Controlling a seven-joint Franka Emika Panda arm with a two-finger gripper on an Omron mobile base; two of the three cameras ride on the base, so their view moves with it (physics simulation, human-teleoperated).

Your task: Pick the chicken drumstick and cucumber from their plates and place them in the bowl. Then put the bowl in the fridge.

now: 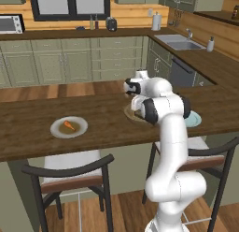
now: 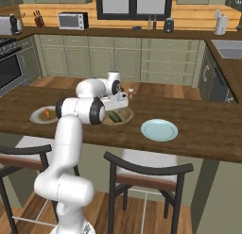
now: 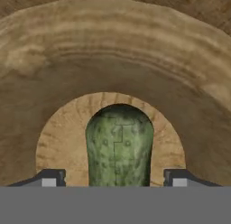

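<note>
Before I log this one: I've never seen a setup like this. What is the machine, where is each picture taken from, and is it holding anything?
It is a white robot arm on a driving base, in a rendered kitchen. Two pictures come from cameras on the base, behind the arm to its left and right, both looking over the same wooden counter. The third comes from a camera on the hand, looking along the gripper.

On the counter lie a plate with the small orange drumstick, a bare pale blue plate, and a wooden bowl.

The hand view looks straight into the bowl: the green cucumber lies on its bottom, between the two fingertips. The tips stand wide of it on both sides, so the gripper looks open and holds nothing.
</note>
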